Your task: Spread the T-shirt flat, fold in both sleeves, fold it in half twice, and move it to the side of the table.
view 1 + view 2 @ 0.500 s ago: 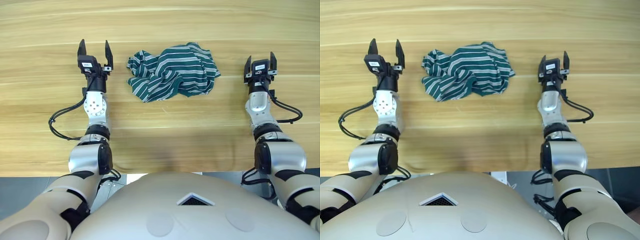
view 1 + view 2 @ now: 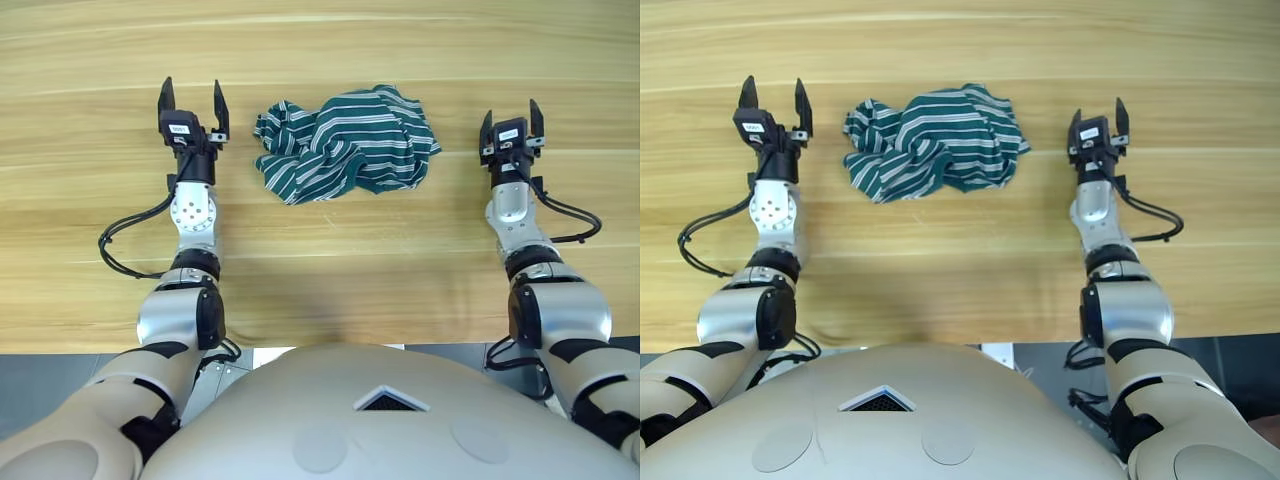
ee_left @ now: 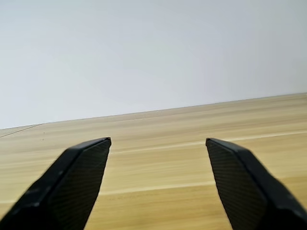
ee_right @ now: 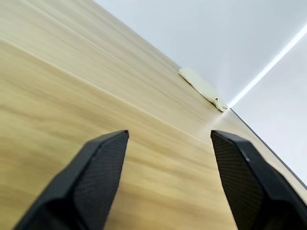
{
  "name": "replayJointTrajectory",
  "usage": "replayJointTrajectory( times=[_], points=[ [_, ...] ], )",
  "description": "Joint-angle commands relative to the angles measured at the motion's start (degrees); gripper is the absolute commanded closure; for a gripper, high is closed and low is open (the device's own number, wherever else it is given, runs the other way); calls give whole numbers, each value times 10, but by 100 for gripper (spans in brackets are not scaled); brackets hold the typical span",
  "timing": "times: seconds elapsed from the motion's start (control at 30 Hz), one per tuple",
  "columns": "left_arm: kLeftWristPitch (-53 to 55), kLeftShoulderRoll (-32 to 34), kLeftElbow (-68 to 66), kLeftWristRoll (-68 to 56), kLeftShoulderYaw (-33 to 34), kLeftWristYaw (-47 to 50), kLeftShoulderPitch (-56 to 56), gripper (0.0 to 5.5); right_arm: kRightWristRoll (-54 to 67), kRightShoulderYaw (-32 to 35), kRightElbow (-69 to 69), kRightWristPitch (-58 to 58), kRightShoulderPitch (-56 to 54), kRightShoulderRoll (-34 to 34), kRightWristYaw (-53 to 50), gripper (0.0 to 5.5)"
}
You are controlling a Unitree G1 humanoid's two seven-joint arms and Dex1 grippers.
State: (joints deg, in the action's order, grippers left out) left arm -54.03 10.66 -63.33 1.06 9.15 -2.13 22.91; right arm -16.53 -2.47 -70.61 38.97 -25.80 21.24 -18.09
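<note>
Two grippers, left gripper and right gripper, either side of the crumpled T-shirt on the table, apart from it, fingers spread and empty. Probably posed to take opposite edges and pull flat. Lies bunched, long axis running left to right. Cannot make out collar or hem, so facing unclear.
</note>
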Motion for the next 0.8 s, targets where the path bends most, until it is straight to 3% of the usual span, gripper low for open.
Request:
replayJointTrajectory(
  times=[0.03, 0.37, 0.57, 0.8],
  points=[
    [-4, 8, 2, 17, -5, 24, 3, 180, -6, -5, 2, 2, -10, -1, -11, 229],
    [0, 18, -3, 46, -14, 77, -3, 180, 1, 0, 5, 15, -3, -3, -9, 229],
    [6, 16, -4, 34, -12, 68, -2, 180, 139, 81, 32, 79, 7, -31, 134, 229],
    [4, 17, -3, 30, -12, 68, -5, 180, 128, 79, 29, 83, 8, -27, 140, 229]
  ],
)
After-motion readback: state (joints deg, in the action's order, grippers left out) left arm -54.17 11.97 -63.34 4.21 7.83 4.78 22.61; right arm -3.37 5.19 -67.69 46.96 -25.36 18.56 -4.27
